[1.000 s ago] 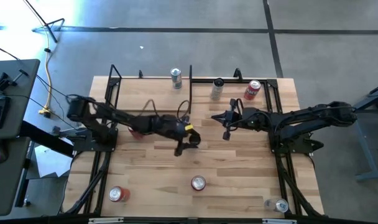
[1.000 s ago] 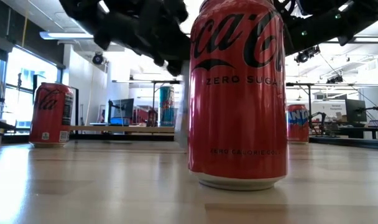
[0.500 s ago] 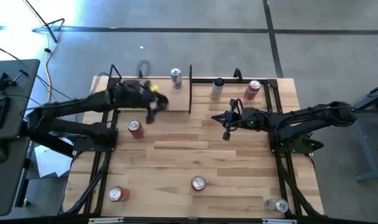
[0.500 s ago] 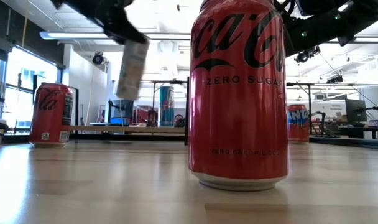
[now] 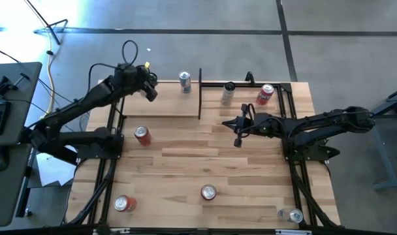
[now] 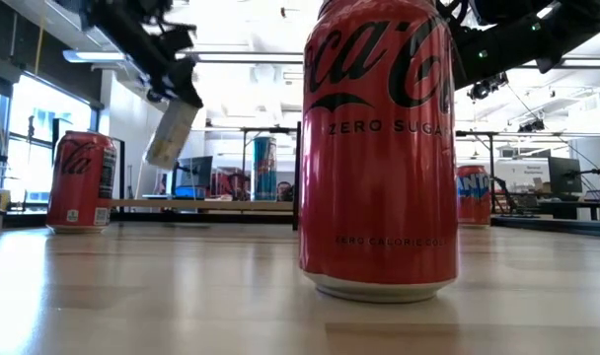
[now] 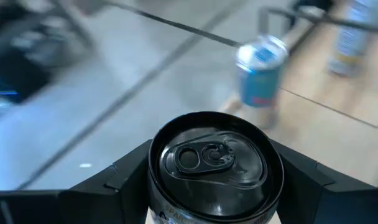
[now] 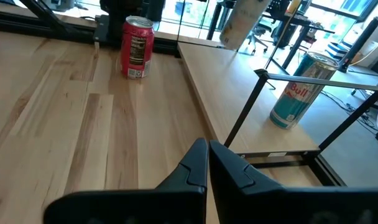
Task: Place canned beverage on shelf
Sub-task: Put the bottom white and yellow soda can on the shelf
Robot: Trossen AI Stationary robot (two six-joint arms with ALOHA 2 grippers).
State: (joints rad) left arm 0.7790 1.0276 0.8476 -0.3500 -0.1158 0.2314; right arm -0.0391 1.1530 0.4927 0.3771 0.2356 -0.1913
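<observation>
My left gripper (image 5: pixel 148 90) holds a pale can with a black top (image 7: pixel 207 163) in the air over the far left end of the shelf (image 5: pixel 166 104). The shelf is a pale board with black rod frames. A blue and silver can (image 5: pixel 185 81) stands on the shelf's far right part. In the low view the held can (image 6: pixel 172 134) hangs tilted below the gripper. My right gripper (image 5: pixel 238 128) waits shut over the table, right of the shelf; it shows as shut fingers (image 8: pixel 207 163) in its own wrist view. My left gripper pinches the pale can's round wall just below its black rim (image 7: pixel 156 186), one finger (image 7: pixel 124 180) on each side. The fingers slant down from the near left. The can is lifted clear of the shelf and tilted, its lower end (image 6: pixel 160 158) toward the left.
Red cans stand on the table at the left (image 5: pixel 142 135), near left (image 5: pixel 123 203) and near middle (image 5: pixel 208 192). A silver can (image 5: pixel 291 215) is at the near right. A dark-topped can (image 5: pixel 228 93) and a red can (image 5: pixel 264 93) stand far right of the shelf's upright rod frame (image 5: pixel 200 91).
My left gripper has swung from the table's middle toward the far left and risen, carrying the pale can. It now hangs over the shelf's far left end. The gripper has turned from pointing steeply down to a shallower slant, and the can has tipped with it.
</observation>
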